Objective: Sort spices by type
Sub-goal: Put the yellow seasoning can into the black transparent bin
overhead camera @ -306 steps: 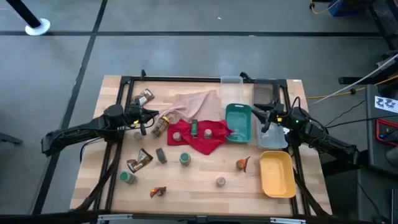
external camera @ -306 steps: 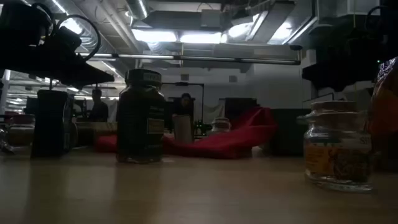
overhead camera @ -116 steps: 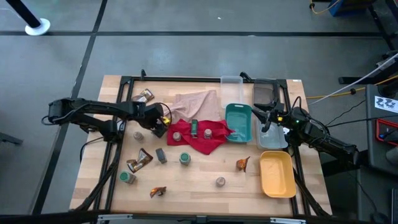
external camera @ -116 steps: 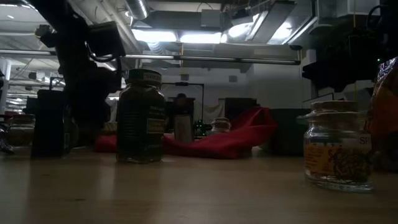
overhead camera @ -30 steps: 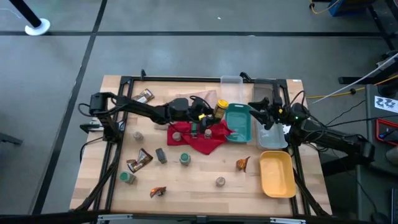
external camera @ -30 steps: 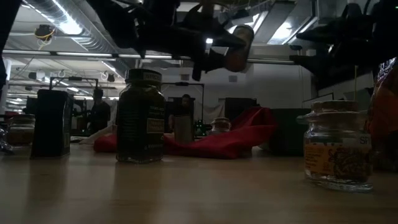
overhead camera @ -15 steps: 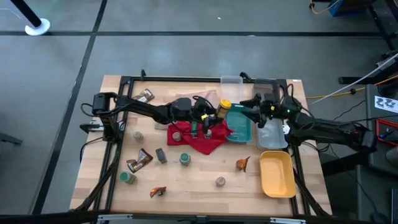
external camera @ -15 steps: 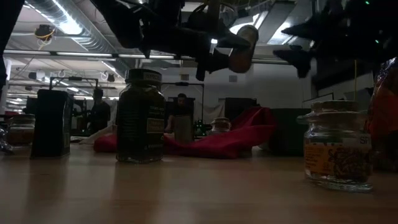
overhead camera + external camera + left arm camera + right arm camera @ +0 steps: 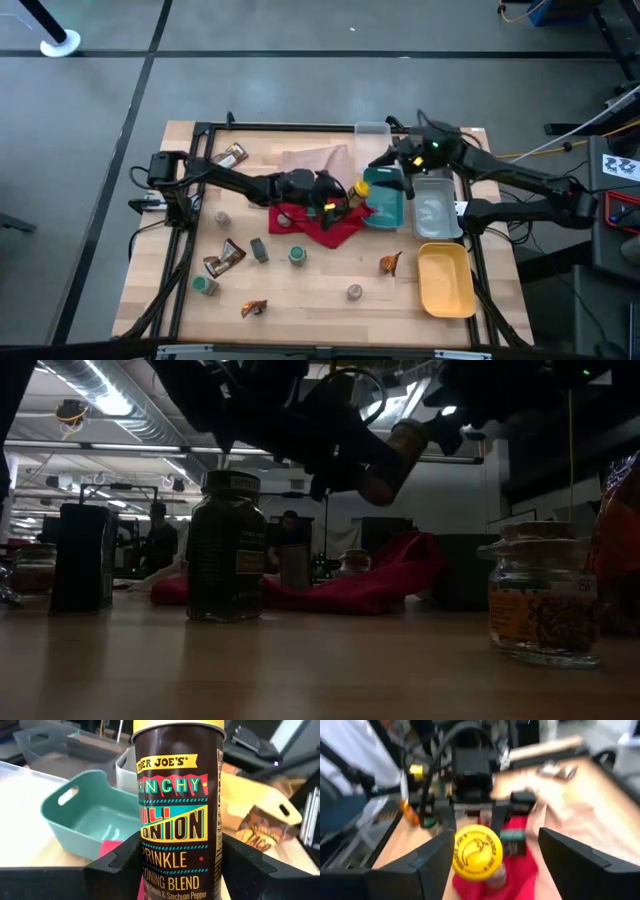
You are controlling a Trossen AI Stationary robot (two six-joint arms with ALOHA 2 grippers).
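A yellow-capped bottle (image 9: 362, 188) with a brown label (image 9: 175, 810) hangs in the air between the red cloth (image 9: 322, 226) and the teal tray (image 9: 386, 200). My left gripper (image 9: 350, 196) is shut on it. My right gripper (image 9: 385, 162) is open just beyond the bottle's yellow cap (image 9: 477, 852). Its fingers (image 9: 427, 867) stand on either side of the cap, apart from it as far as I can see. Small jars (image 9: 297, 256) and brown-orange sachets (image 9: 390, 264) lie scattered on the table. My left gripper pinches the lower part of the bottle's body (image 9: 175, 870) between its two fingers (image 9: 120, 867), one on each side. The fingers come from the table's left, about level. The bottle sticks out past them, tilted with its cap up and toward the right (image 9: 395, 455), lifted clear.
A clear tray (image 9: 437, 215) and a yellow tray (image 9: 446, 280) stand right of the teal one. A beige cloth (image 9: 315, 160) lies at the far middle. More jars (image 9: 205, 285) and sachets (image 9: 232, 155) sit at the left. A grey bin (image 9: 372, 128) stands at the far edge.
My left gripper has picked the bottle up from the table and carried it well toward the table's right edge. My right arm has risen and swung left, bringing its open gripper up to the cap.
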